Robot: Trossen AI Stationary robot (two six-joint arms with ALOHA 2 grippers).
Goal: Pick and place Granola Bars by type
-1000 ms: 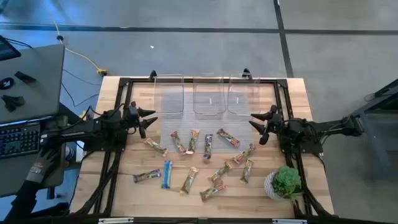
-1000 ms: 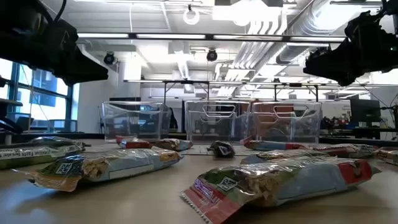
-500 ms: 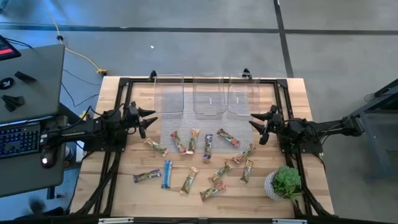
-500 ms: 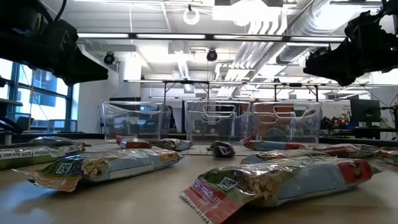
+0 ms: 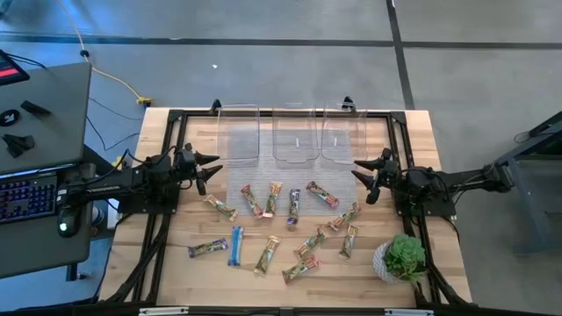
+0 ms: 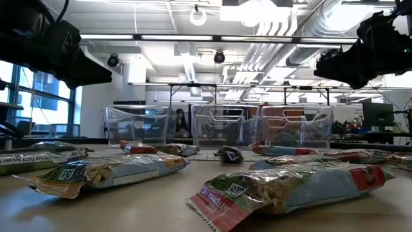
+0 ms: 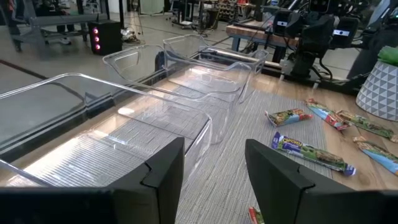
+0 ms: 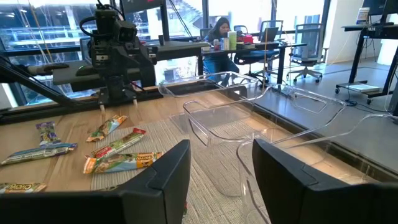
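Clear plastic bins (image 5: 294,133), three in a row, sit just beyond both hands on the wooden tabletop (image 5: 176,272). Twelve bars (image 5: 293,206) lie scattered between and nearer than the hands, none in a bin. The left hand (image 5: 212,167) and right hand (image 5: 362,173) hover level, facing each other, fingers apart and empty. One plant (image 5: 403,256) stands near the right hand. Wrapper print is too small to read from above.
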